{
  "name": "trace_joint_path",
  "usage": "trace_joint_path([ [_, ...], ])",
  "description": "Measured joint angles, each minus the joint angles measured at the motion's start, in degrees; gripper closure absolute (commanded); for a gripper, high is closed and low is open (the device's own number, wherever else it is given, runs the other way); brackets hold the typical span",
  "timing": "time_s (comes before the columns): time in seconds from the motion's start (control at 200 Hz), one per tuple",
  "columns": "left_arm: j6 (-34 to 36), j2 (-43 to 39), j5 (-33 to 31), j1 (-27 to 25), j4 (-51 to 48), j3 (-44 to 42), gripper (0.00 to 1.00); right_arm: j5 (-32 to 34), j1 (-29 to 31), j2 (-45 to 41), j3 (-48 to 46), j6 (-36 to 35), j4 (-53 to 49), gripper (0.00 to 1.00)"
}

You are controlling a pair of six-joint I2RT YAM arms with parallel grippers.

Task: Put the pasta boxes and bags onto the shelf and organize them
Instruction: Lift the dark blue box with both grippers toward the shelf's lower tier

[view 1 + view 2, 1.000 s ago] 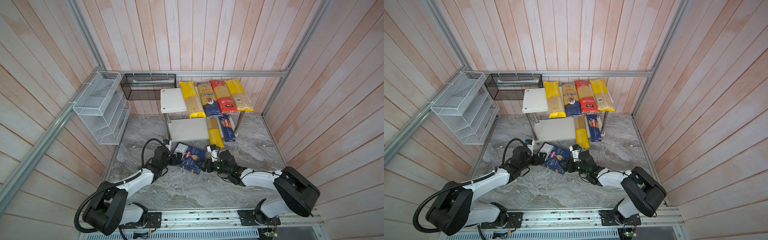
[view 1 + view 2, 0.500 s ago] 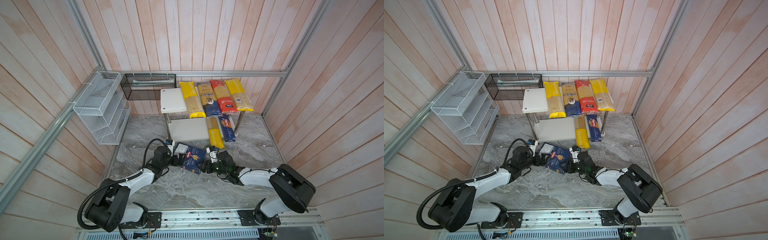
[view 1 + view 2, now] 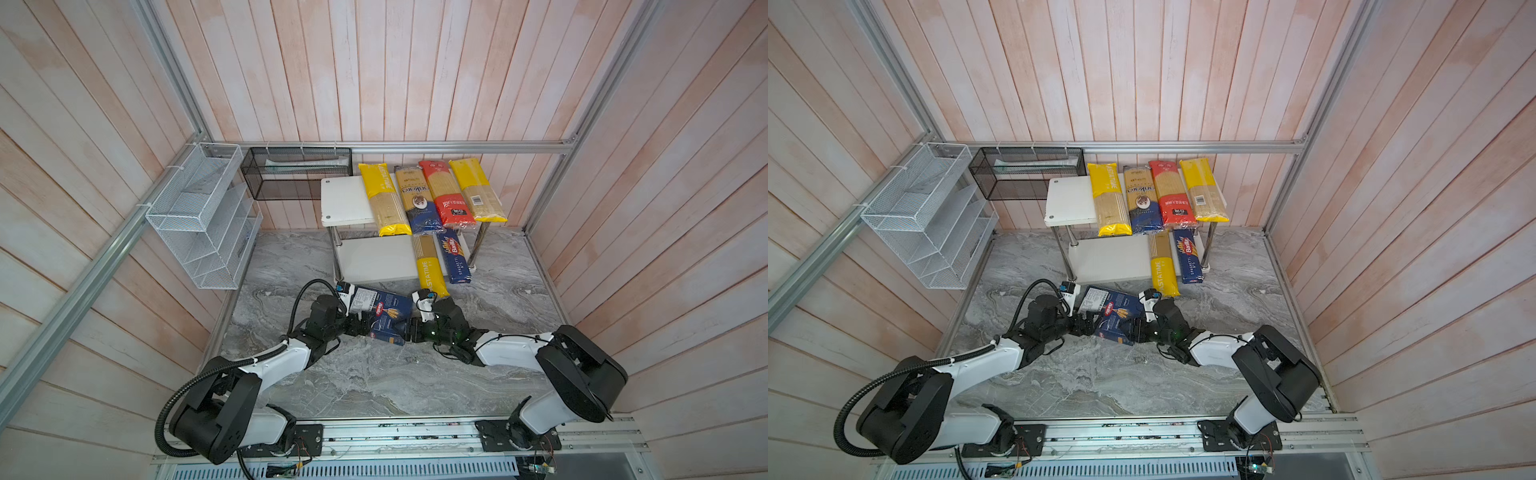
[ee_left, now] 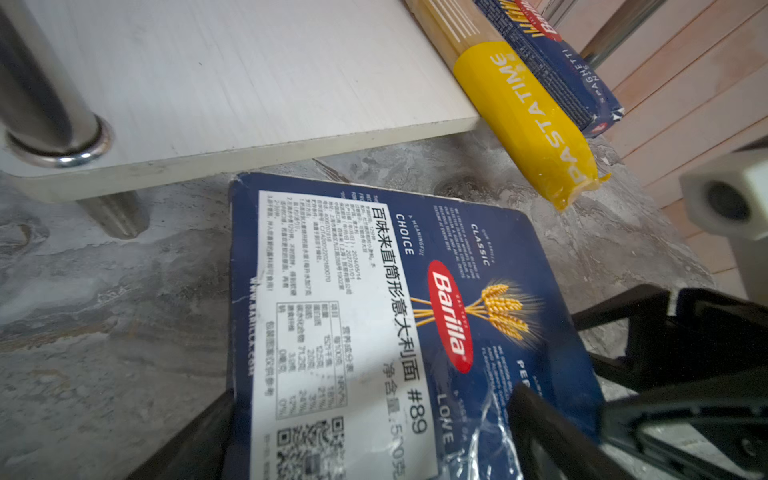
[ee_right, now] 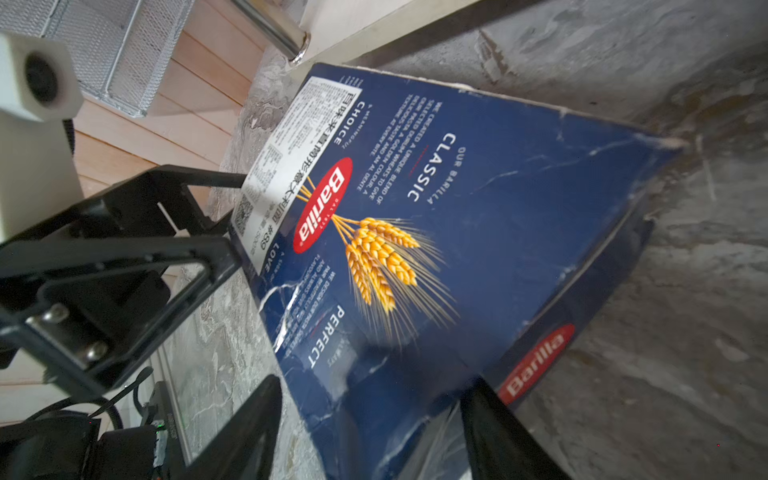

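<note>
Both the left gripper (image 3: 360, 325) and the right gripper (image 3: 410, 331) had fingers open at opposite sides of the tilted wide box (image 3: 384, 312), near the shelf (image 3: 345, 199).

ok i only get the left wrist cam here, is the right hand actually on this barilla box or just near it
Observer: It's on it. The right wrist view shows the right hand with a finger either side of the wide Barilla box, at the end nearest that camera.
Operator: and up top, any room
Observer: Four spaghetti bags lie side by side on the right of the shelf's top board. Its left part is bare.
Operator: anything close on that bare side
Observer: A black mesh basket hangs from the back rail, by the board's left rear corner.
</note>
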Motion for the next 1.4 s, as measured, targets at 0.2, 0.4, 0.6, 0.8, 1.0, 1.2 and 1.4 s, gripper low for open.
trace_joint_path([
  [0.2, -1.1, -3.7, -0.2, -1.9, -3.1, 0.1, 0.01, 2.4, -0.5, 0.0, 1.9, -0.4, -3.3, 0.33],
  [0.4, -1.7, -9.0, 0.1, -3.0, -5.6, 1.8, 0.01, 3.2, -0.5, -0.1, 2.9, -0.5, -5.2, 0.33],
  [0.6, -1.8, -10.8, 0.6, -3.5, -4.5, 2.6, 0.00, 3.2, -0.5, -0.8, 4.2, -0.5, -7.7, 0.33],
  [0.8, -1.7, -10.8, -0.3, -3.5, -4.9, 2.8, 0.00, 4.3, -0.5, -1.7, 7.1, -1.8, -11.7, 0.33],
  [1.0, -0.9, -10.6, -2.7, -3.4, -7.7, 5.9, 0.00, 6.9, -0.8, -2.1, 10.8, -3.7, -13.4, 0.33],
  [1.2, 0.1, -9.2, -4.2, -3.4, -8.1, 9.1, 0.01, 9.0, -1.0, -2.3, 13.1, -4.9, -13.6, 0.33],
  [1.4, 0.5, -8.8, -4.5, -3.4, -8.7, 9.1, 0.00, 9.9, -1.4, -2.3, 14.1, -5.6, -13.6, 0.33],
])
